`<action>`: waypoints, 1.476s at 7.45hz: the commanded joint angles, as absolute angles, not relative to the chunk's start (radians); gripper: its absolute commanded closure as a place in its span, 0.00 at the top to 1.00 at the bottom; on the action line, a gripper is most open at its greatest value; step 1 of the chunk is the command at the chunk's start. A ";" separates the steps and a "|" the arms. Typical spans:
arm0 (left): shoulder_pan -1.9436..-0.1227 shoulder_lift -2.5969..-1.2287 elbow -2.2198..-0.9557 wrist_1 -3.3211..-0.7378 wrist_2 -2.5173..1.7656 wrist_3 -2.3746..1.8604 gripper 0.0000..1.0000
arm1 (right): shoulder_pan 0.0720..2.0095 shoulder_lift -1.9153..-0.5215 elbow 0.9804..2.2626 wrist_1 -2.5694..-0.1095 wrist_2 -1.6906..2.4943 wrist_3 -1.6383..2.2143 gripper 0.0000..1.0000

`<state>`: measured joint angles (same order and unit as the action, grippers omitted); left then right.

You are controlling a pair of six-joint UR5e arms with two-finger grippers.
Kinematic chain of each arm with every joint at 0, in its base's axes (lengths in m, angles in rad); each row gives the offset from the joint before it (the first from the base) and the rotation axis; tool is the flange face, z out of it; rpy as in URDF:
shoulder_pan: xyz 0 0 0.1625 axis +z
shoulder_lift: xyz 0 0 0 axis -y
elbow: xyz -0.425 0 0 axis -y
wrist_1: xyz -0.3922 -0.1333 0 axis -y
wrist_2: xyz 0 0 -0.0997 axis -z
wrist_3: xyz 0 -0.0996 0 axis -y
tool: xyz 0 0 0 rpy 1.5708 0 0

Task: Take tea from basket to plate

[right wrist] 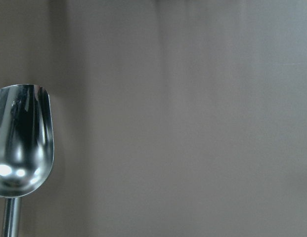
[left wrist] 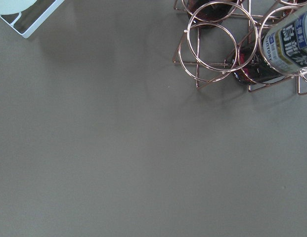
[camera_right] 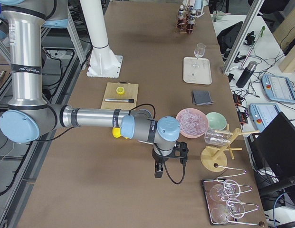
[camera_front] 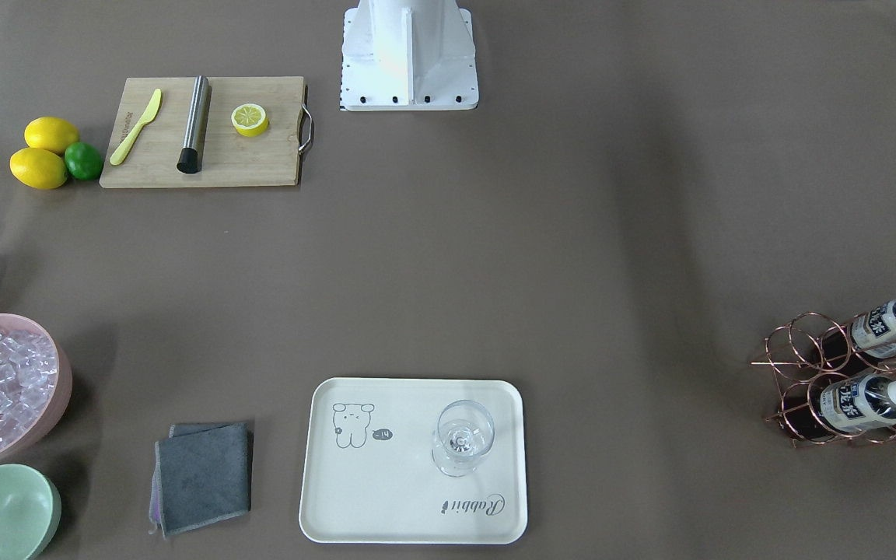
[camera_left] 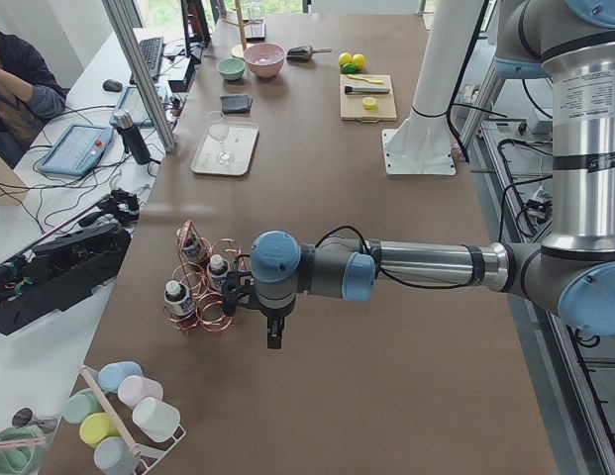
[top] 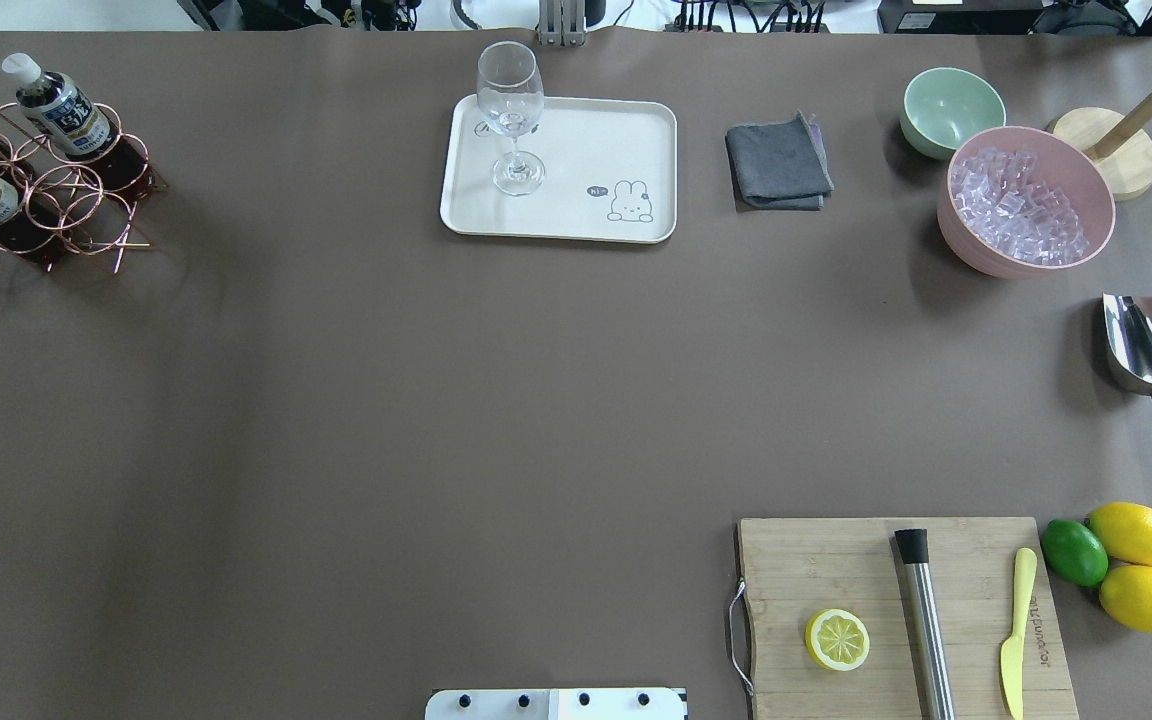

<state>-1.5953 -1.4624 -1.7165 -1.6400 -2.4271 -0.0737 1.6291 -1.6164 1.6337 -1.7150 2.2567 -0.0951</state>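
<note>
The basket (camera_front: 799, 365) stands at the table's end on my left and holds three tea bottles. Two bottles (camera_front: 893, 322) (camera_front: 862, 401) show well and a third is cut by the frame edge. Overhead, the basket (top: 76, 195) and a bottle (top: 56, 100) sit far left. The plate (camera_front: 401, 482) lies at the far middle edge with a wine glass (camera_front: 461, 437) standing on it. My left gripper (camera_left: 274, 334) hangs over bare table beside the basket (camera_left: 203, 292). My right gripper (camera_right: 158, 171) hangs near the ice bowl. I cannot tell whether either is open or shut. The left wrist view shows basket rings (left wrist: 220, 34) and a bottle (left wrist: 287, 42).
A cutting board (top: 901, 610) holds a lemon half, a steel muddler and a yellow knife. Lemons and a lime (top: 1074, 551) lie beside it. A pink bowl of ice (top: 1026, 205), a mint-green bowl (top: 951, 108), a grey cloth (top: 778, 165) and a steel scoop (top: 1146, 350) are on my right.
</note>
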 commanded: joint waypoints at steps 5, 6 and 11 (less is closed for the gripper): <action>-1.594 -1.466 -1.713 -1.638 -2.425 -0.075 0.98 | 1.631 -1.620 1.632 -1.715 2.230 -0.095 1.00; -1.592 -1.465 -1.715 -1.641 -2.427 -0.074 0.98 | 1.631 -1.620 1.635 -1.715 2.230 -0.095 1.00; -1.589 -1.474 -1.709 -1.720 -2.402 -0.074 0.98 | 1.631 -1.620 1.635 -1.715 2.232 -0.094 1.00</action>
